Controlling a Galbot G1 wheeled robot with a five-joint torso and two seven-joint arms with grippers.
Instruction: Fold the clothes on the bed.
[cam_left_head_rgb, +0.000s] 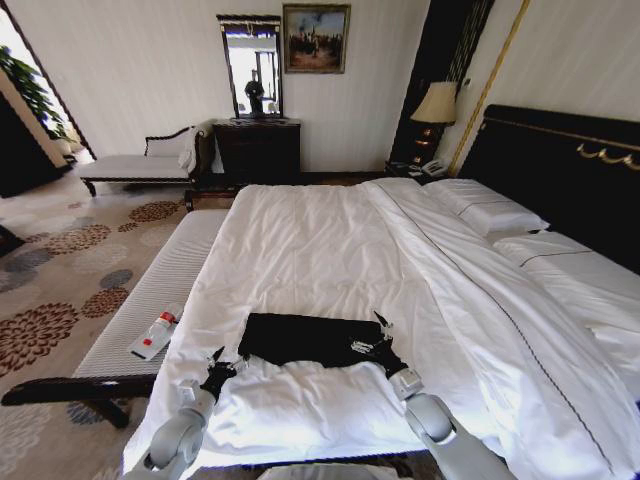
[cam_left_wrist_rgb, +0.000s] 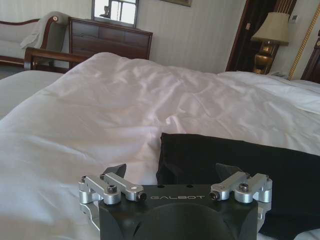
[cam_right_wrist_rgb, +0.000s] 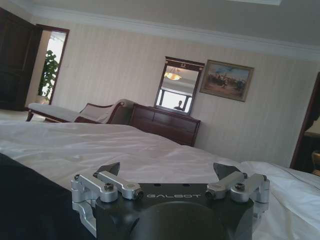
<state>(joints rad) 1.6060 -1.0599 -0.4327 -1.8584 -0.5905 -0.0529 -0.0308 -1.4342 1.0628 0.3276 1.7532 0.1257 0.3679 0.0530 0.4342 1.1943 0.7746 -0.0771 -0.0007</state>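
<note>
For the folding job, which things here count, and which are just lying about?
Part of the job:
- black T-shirt, lying flat on the duvet
- bed
- left tool, open, at the shirt's near left corner
- right tool, open, at its right edge

Just lying about:
- bench beside the bed, with a small red-and-white item on it
- chaise
- dresser
- lamp

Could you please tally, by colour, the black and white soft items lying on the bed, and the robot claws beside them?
Black: 1, the folded T-shirt.
White: 3, the duvet and two pillows.
Claws: 2, the left claw and the right claw, both open at the T-shirt's near edge.
Total: 6.
</note>
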